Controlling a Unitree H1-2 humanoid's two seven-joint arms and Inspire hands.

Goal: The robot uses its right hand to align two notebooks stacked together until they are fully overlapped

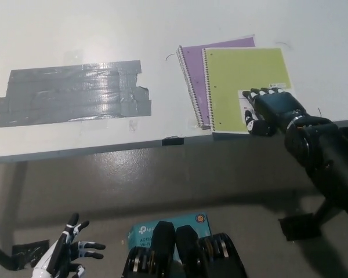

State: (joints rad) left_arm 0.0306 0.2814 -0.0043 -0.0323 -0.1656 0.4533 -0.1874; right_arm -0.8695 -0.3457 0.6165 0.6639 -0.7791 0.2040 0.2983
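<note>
A green spiral notebook [242,81] lies on top of a purple one [198,72] near the white table's front edge. The green one is shifted right, so a purple strip shows along the left and top. My black right hand [270,109] rests flat on the green notebook's lower right corner, over its white label, fingers spread and holding nothing. My white left hand [68,255] hangs open at the picture's lower left, below the table.
A large patch of grey tape [72,92] covers the table's left part. The table's front edge [104,147] runs across the picture with a small black clip [173,141] on it. A teal box [142,234] lies on the floor below.
</note>
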